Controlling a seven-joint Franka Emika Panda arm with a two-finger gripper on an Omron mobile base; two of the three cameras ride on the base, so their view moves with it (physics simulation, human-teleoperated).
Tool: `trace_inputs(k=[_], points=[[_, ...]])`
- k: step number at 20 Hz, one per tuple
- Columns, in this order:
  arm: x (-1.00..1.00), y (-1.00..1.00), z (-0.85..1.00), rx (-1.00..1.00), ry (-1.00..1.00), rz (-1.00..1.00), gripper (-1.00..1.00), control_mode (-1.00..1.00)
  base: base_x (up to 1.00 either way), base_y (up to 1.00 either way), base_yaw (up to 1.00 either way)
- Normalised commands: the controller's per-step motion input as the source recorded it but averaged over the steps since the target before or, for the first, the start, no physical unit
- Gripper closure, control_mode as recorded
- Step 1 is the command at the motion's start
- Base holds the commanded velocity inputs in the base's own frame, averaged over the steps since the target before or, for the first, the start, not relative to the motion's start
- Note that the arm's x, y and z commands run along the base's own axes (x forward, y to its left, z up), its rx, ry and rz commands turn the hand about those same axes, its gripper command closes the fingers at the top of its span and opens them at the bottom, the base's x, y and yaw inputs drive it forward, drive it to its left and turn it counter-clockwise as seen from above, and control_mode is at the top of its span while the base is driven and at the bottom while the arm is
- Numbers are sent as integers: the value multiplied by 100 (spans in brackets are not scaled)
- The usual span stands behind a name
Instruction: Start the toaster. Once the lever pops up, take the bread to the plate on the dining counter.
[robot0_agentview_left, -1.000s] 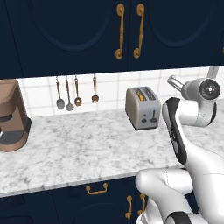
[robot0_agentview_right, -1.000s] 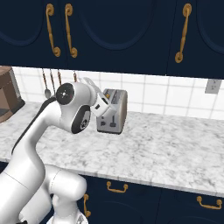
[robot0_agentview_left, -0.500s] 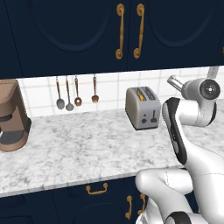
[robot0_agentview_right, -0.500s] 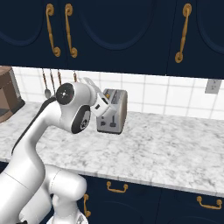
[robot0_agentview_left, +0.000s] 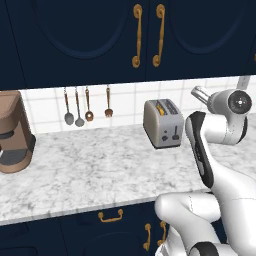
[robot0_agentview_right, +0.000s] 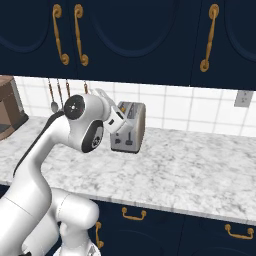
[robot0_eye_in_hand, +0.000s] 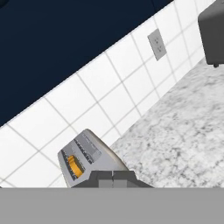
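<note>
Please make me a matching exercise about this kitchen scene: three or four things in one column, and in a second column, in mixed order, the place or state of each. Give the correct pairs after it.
Things:
1. toaster
2. bread
3. coffee machine
4. utensils

Places or states:
A. hanging in a row on the white tiled wall
B. at the far left of the marble worktop
C. standing on the worktop by the wall, its dark controls facing the room
D. sitting down inside a slot, its yellow top edge showing

Pairs: 1-C, 2-D, 3-B, 4-A
</note>
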Motion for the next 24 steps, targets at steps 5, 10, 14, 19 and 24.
trace_inputs(k=[5,10,14,19,24], points=[[0,0,0,0,0,0,100,-100,0,0,0],[0,0,0,0,0,0,100,-100,0,0,0],[0,0,0,0,0,0,100,-100,0,0,0],[0,0,0,0,0,0,100,-100,0,0,0],[0,0,0,0,0,0,100,-100,0,0,0]])
